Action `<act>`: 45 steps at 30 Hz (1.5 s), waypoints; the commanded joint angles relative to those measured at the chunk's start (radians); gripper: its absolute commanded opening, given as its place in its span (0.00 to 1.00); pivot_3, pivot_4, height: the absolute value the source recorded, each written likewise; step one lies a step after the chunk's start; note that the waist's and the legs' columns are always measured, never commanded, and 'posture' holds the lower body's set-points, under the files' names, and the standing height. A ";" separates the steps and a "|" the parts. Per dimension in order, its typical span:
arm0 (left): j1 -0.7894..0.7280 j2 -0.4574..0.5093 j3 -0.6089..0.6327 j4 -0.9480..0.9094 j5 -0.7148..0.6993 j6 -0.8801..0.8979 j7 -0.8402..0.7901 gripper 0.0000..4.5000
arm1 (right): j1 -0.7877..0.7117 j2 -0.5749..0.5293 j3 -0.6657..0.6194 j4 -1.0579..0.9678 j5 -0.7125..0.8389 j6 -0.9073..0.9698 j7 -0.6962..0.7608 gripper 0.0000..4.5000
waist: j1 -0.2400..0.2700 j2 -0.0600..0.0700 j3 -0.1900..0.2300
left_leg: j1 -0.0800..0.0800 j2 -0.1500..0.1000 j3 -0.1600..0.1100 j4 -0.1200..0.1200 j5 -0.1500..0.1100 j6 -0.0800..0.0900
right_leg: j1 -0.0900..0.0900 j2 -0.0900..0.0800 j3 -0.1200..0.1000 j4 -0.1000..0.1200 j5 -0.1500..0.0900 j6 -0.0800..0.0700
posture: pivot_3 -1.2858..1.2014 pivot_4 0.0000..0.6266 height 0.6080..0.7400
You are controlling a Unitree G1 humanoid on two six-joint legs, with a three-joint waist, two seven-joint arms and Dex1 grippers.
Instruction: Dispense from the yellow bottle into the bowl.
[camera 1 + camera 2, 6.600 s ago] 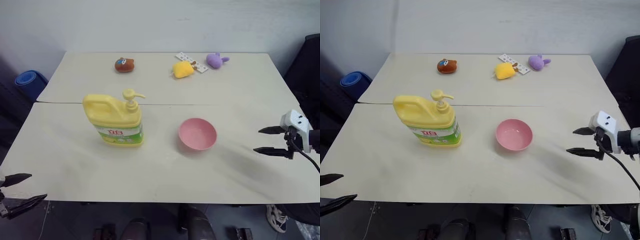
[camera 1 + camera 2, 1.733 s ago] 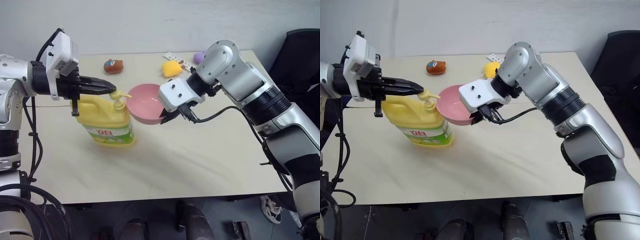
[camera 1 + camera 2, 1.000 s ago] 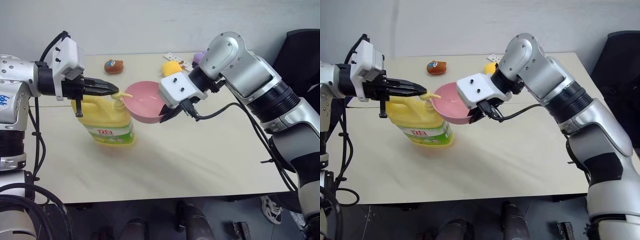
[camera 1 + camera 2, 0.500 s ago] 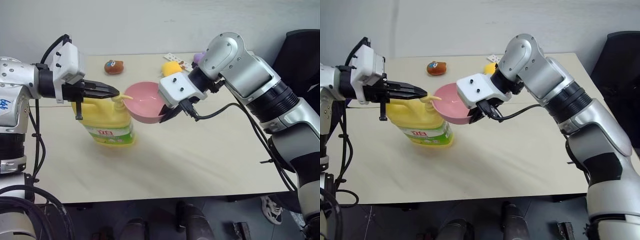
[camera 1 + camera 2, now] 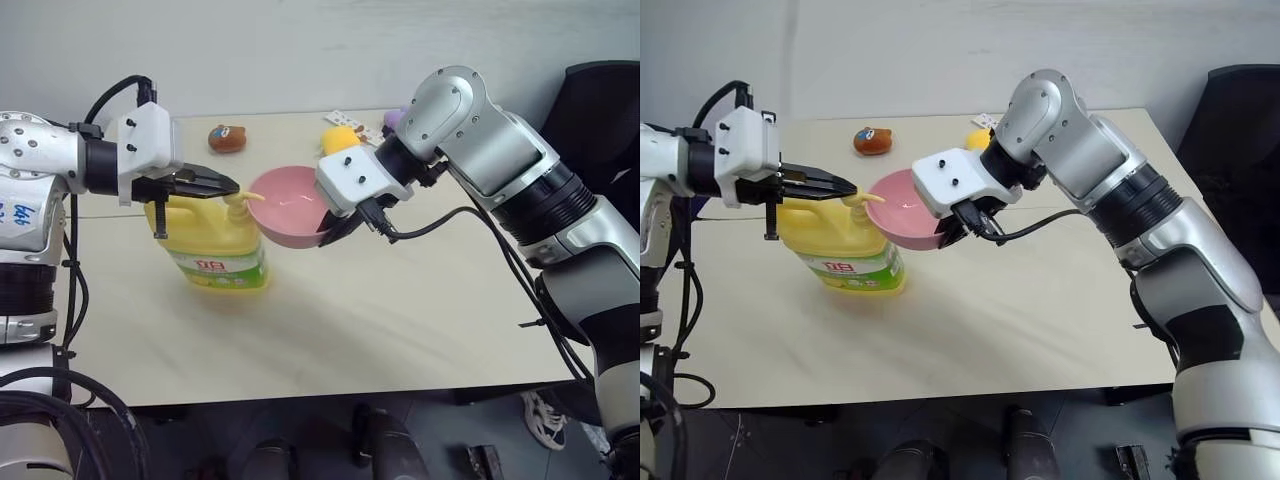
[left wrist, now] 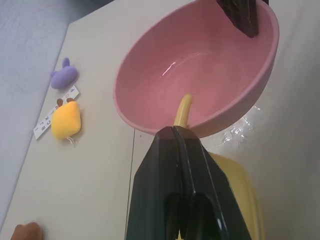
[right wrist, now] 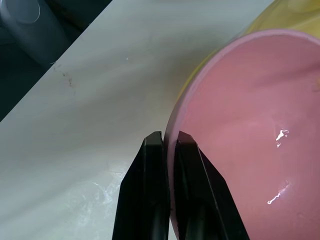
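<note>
Left of centre, standing on the pale matte table [image 5: 400, 320]: the yellow bottle [image 5: 215, 240], flat-sided glossy plastic. Above its pump, the left gripper [image 5: 228, 184], clenched empty, poised to press. Just right, the smooth pink bowl [image 5: 290, 205], lifted and tilted under the spout, rim pinched by the right gripper [image 7: 167, 142]. Farther back, upper centre: soft toys [image 5: 340, 136].

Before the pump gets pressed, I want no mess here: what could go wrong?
The bowl hangs tilted in the air, held by the right gripper only at its rim; a push could twist it loose. The yellow bottle stands unheld under the left gripper, so pressing off-centre might tip it. The spout barely crosses the rim, so liquid could miss.
</note>
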 commanded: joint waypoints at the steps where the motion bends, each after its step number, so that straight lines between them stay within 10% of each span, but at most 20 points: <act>1: 0.066 -0.015 -0.160 0.094 0.127 -0.006 -0.077 0.01 | -0.037 0.006 -0.022 -0.026 0.016 -0.005 0.057 0.00 | 0.000 0.000 -0.002 | 0.000 0.000 0.000 0.000 0.000 0.000 | 0.000 0.000 0.000 0.000 0.000 0.000 | 0.52 0.24 1.00; 10: 0.045 -0.032 -0.169 0.130 0.140 -0.034 -0.099 0.01 | -0.036 0.018 -0.026 -0.016 0.005 -0.011 0.057 0.00 | 0.000 0.002 -0.005 | 0.000 0.000 0.001 0.000 0.000 0.000 | 0.001 0.000 0.001 0.001 0.000 0.000 | 0.52 0.24 1.00; 17: -0.078 -0.055 0.001 0.058 -0.051 0.287 -0.027 0.01 | -0.013 0.003 -0.056 -0.024 -0.001 -0.013 0.057 0.00 | 0.000 0.001 -0.004 | 0.000 0.000 0.000 0.000 0.000 0.001 | -0.001 0.001 0.001 0.000 0.000 0.000 | 0.52 0.24 1.00; 26: -0.143 0.128 0.280 -0.135 -0.364 0.739 -0.008 0.54 | 0.163 -0.095 -0.171 -0.097 -0.056 0.000 0.024 0.00 | -0.004 -0.006 0.000 | -0.023 0.000 0.000 0.004 0.000 0.001 | -0.023 0.000 -0.007 -0.002 0.001 0.001 | 0.52 0.24 1.00; 33: 0.368 0.327 0.701 -0.533 -0.524 1.042 -0.110 0.99 | 0.436 -0.157 -0.249 -0.098 -0.214 -0.078 -0.157 0.00 | -0.003 -0.006 0.001 | -0.020 0.000 0.001 0.000 -0.002 0.002 | -0.019 -0.001 -0.009 -0.006 0.001 0.001 | 0.52 0.24 1.00; 38: 0.773 0.219 1.038 -0.847 -0.549 1.161 -0.094 0.99 | 0.603 -0.137 -0.305 -0.109 -0.262 -0.071 -0.270 0.00 | 0.001 -0.008 0.003 | -0.021 0.006 0.001 0.007 -0.001 -0.002 | -0.017 0.000 -0.009 -0.002 0.000 -0.001 | 0.52 0.24 1.00; 45: 1.054 0.054 1.190 -1.017 -0.544 1.084 0.005 0.99 | 0.687 -0.068 -0.305 0.002 -0.374 -0.162 -0.419 0.00 | -0.001 -0.008 0.003 | -0.010 0.006 0.001 0.007 0.000 -0.004 | -0.013 0.001 0.001 -0.002 0.001 -0.006 | 0.52 0.24 1.00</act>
